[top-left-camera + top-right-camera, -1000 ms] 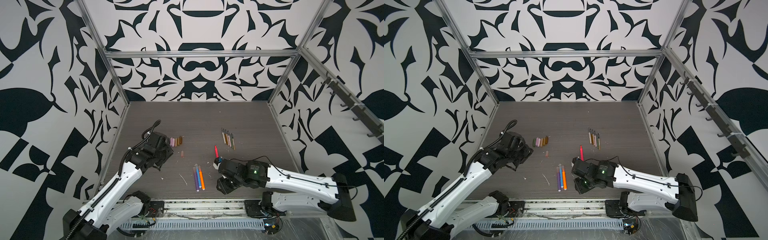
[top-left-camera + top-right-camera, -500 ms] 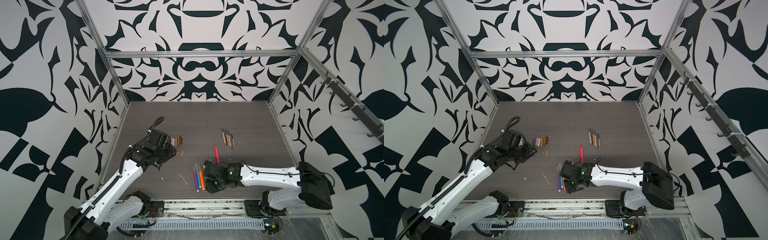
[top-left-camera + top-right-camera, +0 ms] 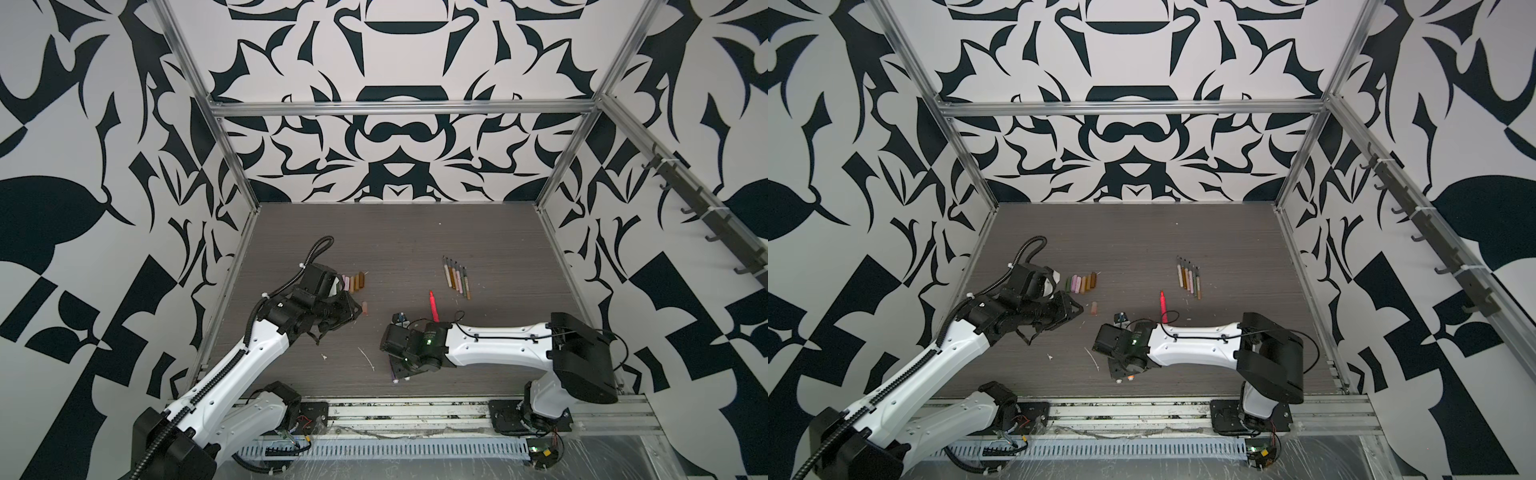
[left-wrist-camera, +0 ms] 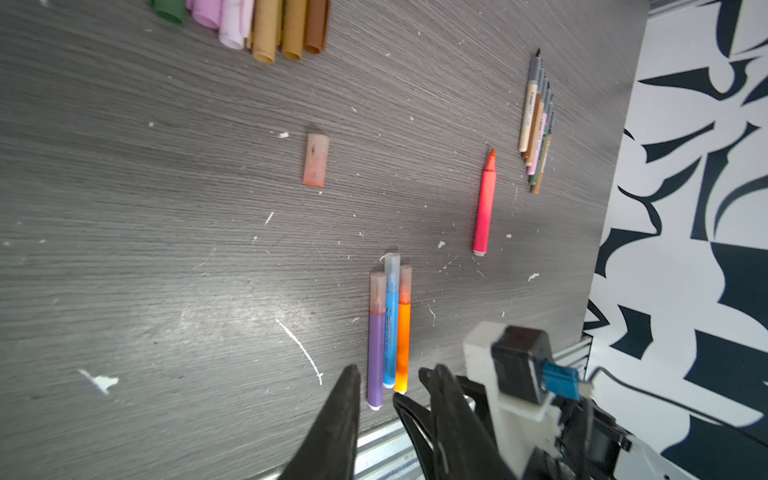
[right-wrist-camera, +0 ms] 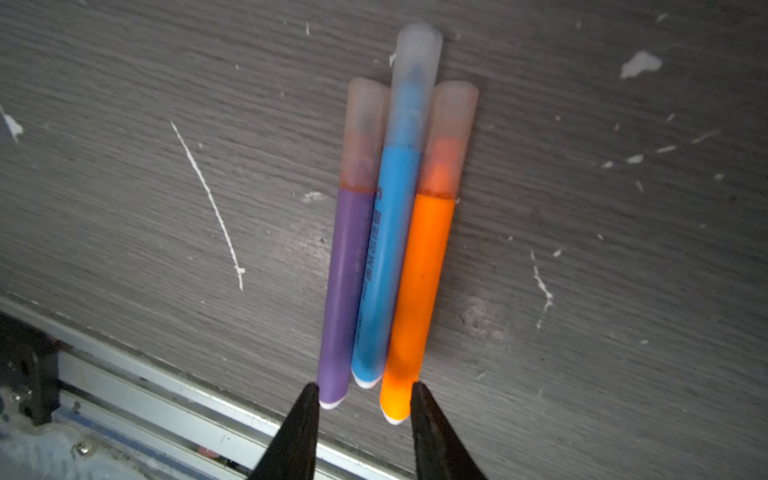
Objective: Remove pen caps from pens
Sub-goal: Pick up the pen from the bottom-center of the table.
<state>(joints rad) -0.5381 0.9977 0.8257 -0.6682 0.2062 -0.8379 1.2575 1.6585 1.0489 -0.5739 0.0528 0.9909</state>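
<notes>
Pens [image 5: 390, 249] bunched, ends at right hand [image 5: 365, 386] tips

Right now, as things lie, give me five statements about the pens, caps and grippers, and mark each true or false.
1. The purple pen, blue pen and orange pen all wear their caps. True.
2. The pink-red pen is capped. False: its tip is bare.
3. The right gripper holds the blue pen. False: its jaws stand open beside the three pens' tail ends.
4. A loose translucent cap lies alone on the table. True.
5. The thin pens lie scattered. False: they lie side by side in one row.
</notes>
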